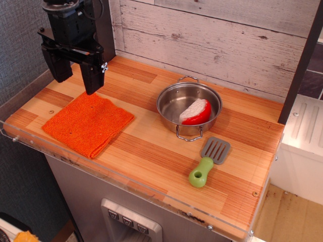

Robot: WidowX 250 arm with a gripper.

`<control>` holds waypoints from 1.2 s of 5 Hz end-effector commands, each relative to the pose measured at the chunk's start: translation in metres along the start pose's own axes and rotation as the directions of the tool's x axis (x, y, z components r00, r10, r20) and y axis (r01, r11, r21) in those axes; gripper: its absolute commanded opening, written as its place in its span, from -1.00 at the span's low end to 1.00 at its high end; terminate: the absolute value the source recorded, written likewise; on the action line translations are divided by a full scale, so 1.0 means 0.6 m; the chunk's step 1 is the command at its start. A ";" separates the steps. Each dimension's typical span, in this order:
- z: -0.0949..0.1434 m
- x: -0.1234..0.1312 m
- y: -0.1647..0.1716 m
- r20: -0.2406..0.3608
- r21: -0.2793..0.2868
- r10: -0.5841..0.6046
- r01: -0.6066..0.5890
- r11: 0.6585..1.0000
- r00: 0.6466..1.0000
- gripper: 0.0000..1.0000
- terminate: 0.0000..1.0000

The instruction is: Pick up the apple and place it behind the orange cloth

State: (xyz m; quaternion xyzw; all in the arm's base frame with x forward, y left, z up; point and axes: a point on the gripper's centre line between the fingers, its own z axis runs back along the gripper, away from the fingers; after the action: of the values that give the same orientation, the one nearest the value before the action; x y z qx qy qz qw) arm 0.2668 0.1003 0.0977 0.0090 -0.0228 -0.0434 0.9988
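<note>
Observation.image showed the end effector (pixel 73 78) empty, fingers apart, above the orange cloth (pixel 88 123), the apple (pixel 196 113) right of the cloth, ungrasped, likely requiring a reach.

The place looked like a toy play kitchen set up as a robot test station rather than a real home kitchen. The desk (pixel 151 151) was a small counter of striped wood laminate with a clear acrylic lip screwed along its front edge, backed by a whitewashed plank wall (pixel 217 35). On it stood kitchen props: a steel pot (pixel 174 103) holding a plastic apple (pixel 196 112) half, a green-handled spatula (pixel 209 161), and an orange cloth (pixel 88 123). Below the counter sat a grey front panel with push buttons (pixel 126 220). A black robot end effector (pixel 73 70) hung over the left side.
</note>
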 end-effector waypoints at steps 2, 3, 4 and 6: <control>-0.005 0.021 -0.042 0.017 -0.027 -0.021 0.022 0.999 1.000 1.00 -1.00; -0.015 0.051 -0.095 0.025 -0.034 -0.020 0.021 0.999 0.999 1.00 -1.00; -0.025 0.081 -0.148 0.029 0.002 -0.042 0.042 0.999 0.999 1.00 -1.00; -0.058 0.142 -0.205 0.017 0.032 -0.137 0.136 0.990 0.990 1.00 -1.00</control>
State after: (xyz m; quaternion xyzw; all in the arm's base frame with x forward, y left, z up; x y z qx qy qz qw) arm 0.3384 -0.0280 0.0502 0.0249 -0.0095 -0.1091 0.9937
